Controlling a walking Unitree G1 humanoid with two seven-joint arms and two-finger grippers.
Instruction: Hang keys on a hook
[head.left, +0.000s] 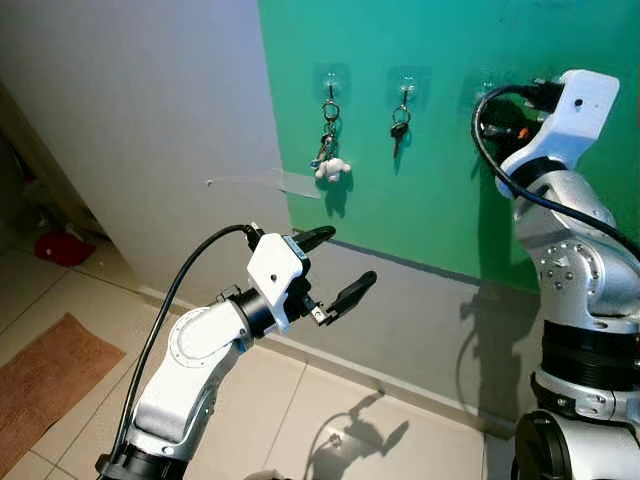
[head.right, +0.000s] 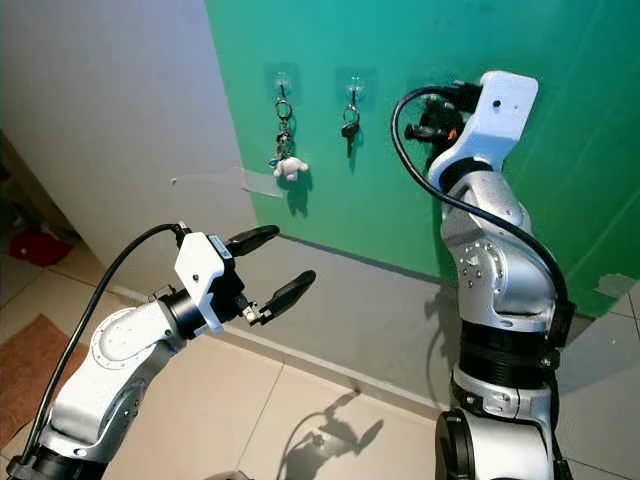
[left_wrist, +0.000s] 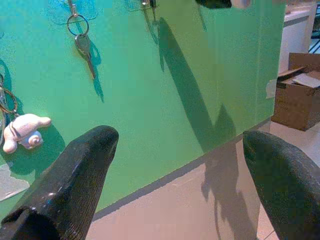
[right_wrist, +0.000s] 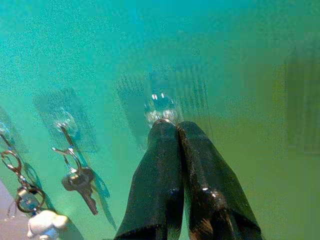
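no readable text, labels, brands, numbers, signs anywhere

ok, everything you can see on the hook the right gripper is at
The third hook is a clear, glossy plastic stick-on type on a see-through square pad, stuck to the green wall to the right of two like hooks that each carry keys. The right gripper is raised to it, its black fingers pressed together with the tips at the hook's lower edge, where a thin silver ring or hook tip glints. Whether a key hangs there cannot be told; the fingers cover that spot.
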